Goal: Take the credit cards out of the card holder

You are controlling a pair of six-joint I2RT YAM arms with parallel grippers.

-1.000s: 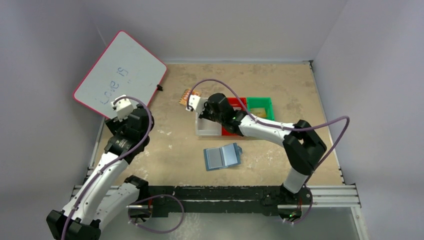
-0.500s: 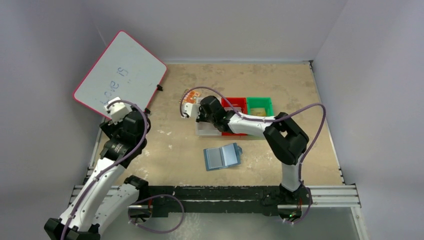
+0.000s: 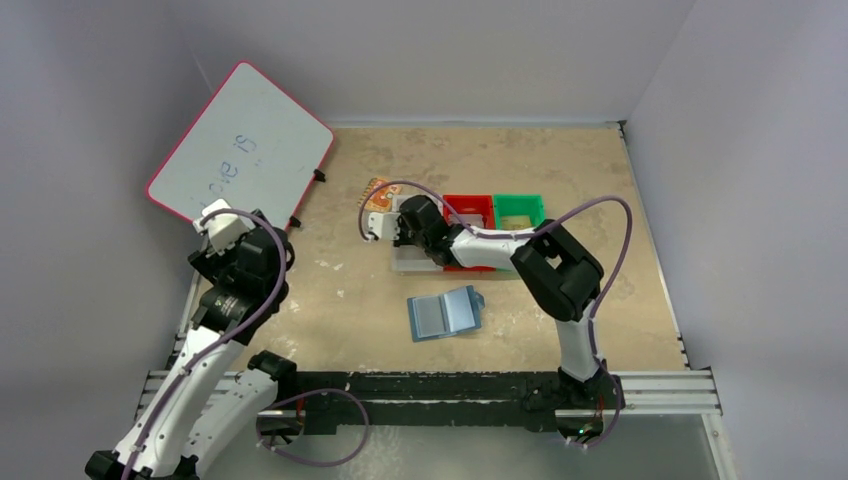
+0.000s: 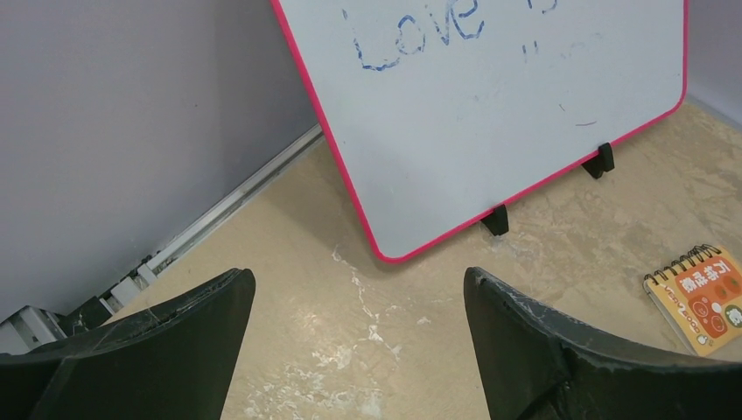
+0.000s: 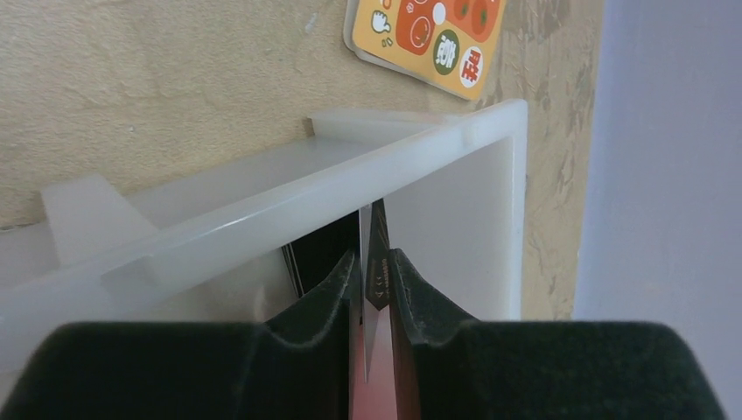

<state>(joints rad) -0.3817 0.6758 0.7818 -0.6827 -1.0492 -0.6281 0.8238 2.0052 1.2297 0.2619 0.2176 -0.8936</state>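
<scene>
The card holder, a blue bifold wallet, lies open on the table in front of the bins. My right gripper hangs over the white bin, well behind the wallet. In the right wrist view this gripper is starting to open around a thin dark credit card, edge-on above the bin's inside. More dark cards stand inside the bin against its wall. My left gripper is open and empty at the far left, near the whiteboard; its jaws stand wide apart over bare table.
A pink-rimmed whiteboard leans at the back left, also in the left wrist view. An orange patterned notebook lies behind the white bin. A red bin and a green bin stand to its right.
My right gripper has moved down with the card, over the white bin's left end. My left arm has moved slightly to the left.
</scene>
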